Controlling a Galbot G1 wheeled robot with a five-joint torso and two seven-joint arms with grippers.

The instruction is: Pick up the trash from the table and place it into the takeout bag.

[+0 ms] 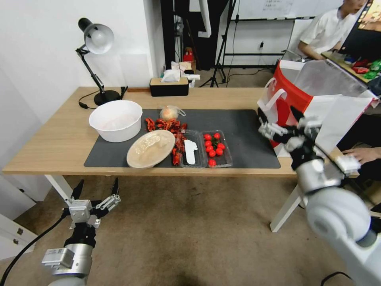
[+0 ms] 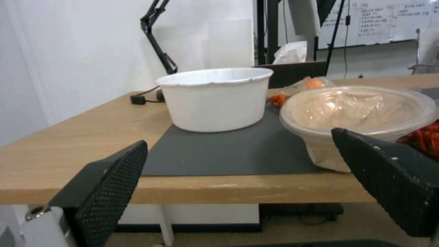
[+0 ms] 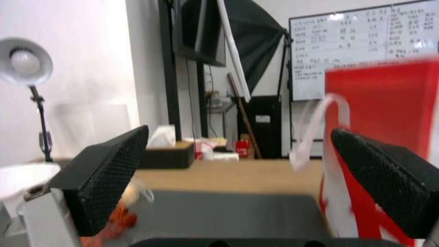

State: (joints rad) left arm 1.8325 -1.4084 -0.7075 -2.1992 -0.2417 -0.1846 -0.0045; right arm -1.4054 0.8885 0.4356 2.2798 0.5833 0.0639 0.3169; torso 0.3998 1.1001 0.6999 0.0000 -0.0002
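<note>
Currently, stage: we judge the clearing barely begun; the litter lies along the dark grey mat [image 1: 246,139] on the long light-wood tabletop [image 1: 51,139].
Left gripper [image 1: 97,190]: we hang it a little above tabletop height, in front of the near edge, fingers spread apart, holding nothing, facing the beige round plate [image 1: 151,147] whose rim juts past the mat's near edge.
Right gripper [image 1: 279,119]: fingers apart and empty, raised beside the red-and-white paper takeout bag [image 1: 291,93] at the tabletop's right end.
Other trash: red shell scraps [image 1: 168,124] and a small knotted clear bag [image 1: 170,113] mid-mat, behind the plate.
Bag: mouth gaping, so we judge it ready for dropping things in.
</note>
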